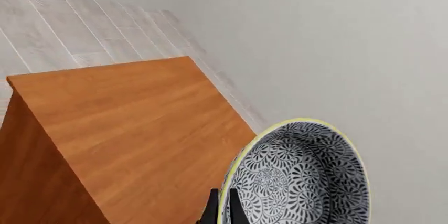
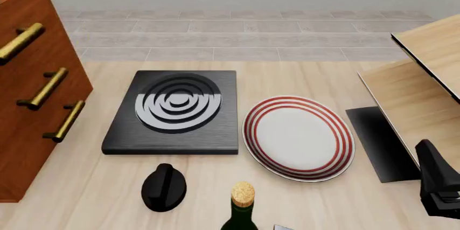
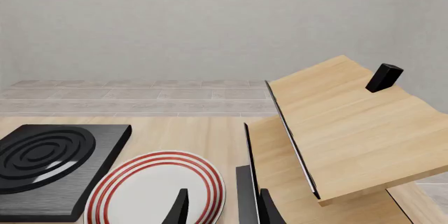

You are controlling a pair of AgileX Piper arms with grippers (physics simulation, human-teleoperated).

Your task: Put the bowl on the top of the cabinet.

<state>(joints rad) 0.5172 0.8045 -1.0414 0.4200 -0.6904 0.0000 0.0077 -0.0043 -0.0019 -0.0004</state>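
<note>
In the left wrist view my left gripper (image 1: pixel 222 209) is shut on the pale rim of the bowl (image 1: pixel 301 177), a deep bowl with a dark blue-grey and white floral pattern. The bowl is held tilted, its inside facing the camera, beside and above the flat top of the reddish-brown cabinet (image 1: pixel 133 129). In the front view the cabinet (image 2: pixel 32 106) stands at the far left with brass bar handles; the bowl and left gripper are out of that view. My right gripper (image 3: pixel 224 208) is open and empty, low over the table near the plate.
A black stove plate (image 2: pixel 172 112) with rings lies mid-table, and a white plate with red rings (image 2: pixel 298 137) lies right of it. A black knob (image 2: pixel 164 187) and a corked bottle (image 2: pixel 242 211) stand near the front. A pale wood structure (image 2: pixel 424 79) and my right arm (image 2: pixel 438 187) are at the right.
</note>
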